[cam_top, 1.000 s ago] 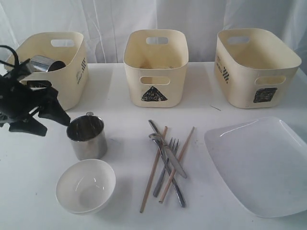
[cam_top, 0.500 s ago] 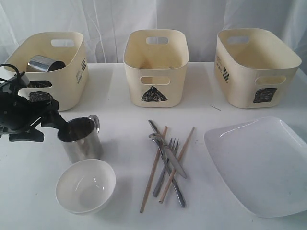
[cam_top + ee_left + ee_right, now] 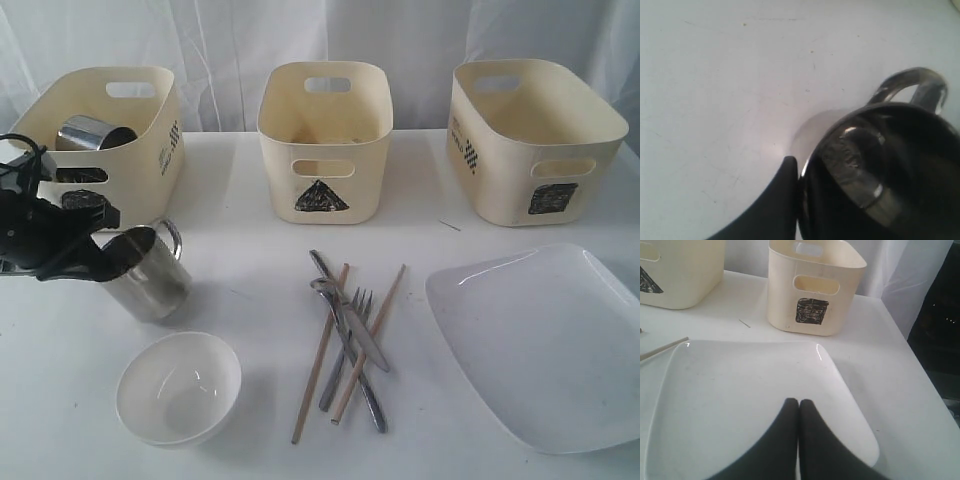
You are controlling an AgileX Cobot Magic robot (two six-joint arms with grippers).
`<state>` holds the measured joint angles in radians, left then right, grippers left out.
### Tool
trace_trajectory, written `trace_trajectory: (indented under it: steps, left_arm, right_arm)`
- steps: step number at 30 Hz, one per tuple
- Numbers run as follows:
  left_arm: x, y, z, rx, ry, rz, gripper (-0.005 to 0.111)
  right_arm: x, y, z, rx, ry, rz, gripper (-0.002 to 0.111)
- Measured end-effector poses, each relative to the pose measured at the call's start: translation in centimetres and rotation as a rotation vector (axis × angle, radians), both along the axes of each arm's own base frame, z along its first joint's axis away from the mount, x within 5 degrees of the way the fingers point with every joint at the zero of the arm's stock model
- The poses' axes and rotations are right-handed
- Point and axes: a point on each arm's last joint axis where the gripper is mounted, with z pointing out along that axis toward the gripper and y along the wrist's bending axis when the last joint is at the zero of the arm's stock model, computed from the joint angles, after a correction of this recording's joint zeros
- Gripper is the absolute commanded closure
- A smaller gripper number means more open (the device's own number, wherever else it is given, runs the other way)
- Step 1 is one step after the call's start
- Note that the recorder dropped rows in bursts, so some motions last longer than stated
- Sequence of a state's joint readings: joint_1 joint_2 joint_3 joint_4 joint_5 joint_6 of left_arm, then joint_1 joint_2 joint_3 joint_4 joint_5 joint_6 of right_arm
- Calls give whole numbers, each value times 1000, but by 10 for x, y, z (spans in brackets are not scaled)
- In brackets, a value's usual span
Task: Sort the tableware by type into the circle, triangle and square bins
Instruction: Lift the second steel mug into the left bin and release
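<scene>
Steel mug [image 3: 152, 282] is held tilted over the far left of the white table [image 3: 250, 230], with its mouth facing left and its loop handle uppermost. The left gripper [image 3: 104, 262] is clenched on the mug's rim; the left wrist view shows one black finger [image 3: 782, 200] pressed against the outside of the rim, with the other lost in the dark interior. Behind it stands the left bin [image 3: 145, 150], its front mark partly hidden by the arm, with a second steel mug [image 3: 88, 132] lying inside. Nearer the camera a white bowl [image 3: 180, 385] rests upright, just beside the tilted mug but not touching it.

At centre stands the triangle bin [image 3: 275, 150]. In front of it lie a knife [image 3: 368, 345], fork [image 3: 340, 365] and spoon [image 3: 362, 385], crossed with two chopsticks [image 3: 318, 358].

To the right are the square bin [image 3: 500, 160] and, before it, the large white plate [image 3: 545, 340]. The right gripper [image 3: 799, 407] hangs over the plate, fingers pressed together on nothing.
</scene>
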<state>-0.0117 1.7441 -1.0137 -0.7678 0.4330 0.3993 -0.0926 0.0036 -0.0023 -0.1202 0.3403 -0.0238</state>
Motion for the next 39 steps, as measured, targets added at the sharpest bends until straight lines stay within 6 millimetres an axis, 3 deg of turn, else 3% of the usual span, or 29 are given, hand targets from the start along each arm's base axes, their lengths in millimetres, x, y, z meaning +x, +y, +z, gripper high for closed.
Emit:
trace_trajectory:
  steps: [7, 10, 12, 14, 15, 16, 18, 20, 22, 26, 28, 30, 32, 33, 36, 39]
  left_arm:
    - [-4, -2, 1, -14, 22, -24, 107]
    - [-6, -3, 17, -5, -33, -78, 107]
    - [-6, -3, 39, 13, -125, -96, 107]
    - [-1, 8, 110, 109, -468, 5, 107]
    - [-2, 11, 127, 133, -550, 47, 107]
    - [-1, 22, 158, 192, -727, 167, 107]
    - [2, 39, 185, 269, -917, 361, 107]
    - [11, 51, 186, 277, -993, 527, 107]
    - [33, 54, 166, 269, -1010, 571, 107]
    - [96, 36, 112, 311, -993, 306, 105]
    - [115, 32, 89, 303, -955, 253, 91]
    - [126, 30, 81, 294, -943, 239, 59]
    - [129, 30, 82, 277, -942, 243, 43]
    - [130, 29, 83, 235, -932, 273, 41]
    - [127, 27, 89, 154, -913, 302, 40]
    - [109, 19, 124, 153, -953, 185, 41]
  right_arm:
    - [0, 0, 0, 0, 0, 0, 108]
    - [0, 0, 0, 0, 0, 0, 108]
    - [0, 0, 0, 0, 0, 0, 108]
    - [0, 0, 0, 0, 0, 0, 108]
    - [0, 0, 0, 0, 0, 0, 108]
    - [0, 0, 0, 0, 0, 0, 108]
    - [0, 0, 0, 0, 0, 0, 108]
    - [0, 0, 0, 0, 0, 0, 108]
    - [0, 0, 0, 0, 0, 0, 108]
    - [0, 0, 0, 0, 0, 0, 108]
    - [0, 0, 0, 0, 0, 0, 108]
    - [0, 0, 0, 0, 0, 0, 108]
    - [0, 0, 0, 0, 0, 0, 108]
    - [0, 0, 0, 0, 0, 0, 108]
    - [0, 0, 0, 0, 0, 0, 108]
    - [0, 0, 0, 0, 0, 0, 108]
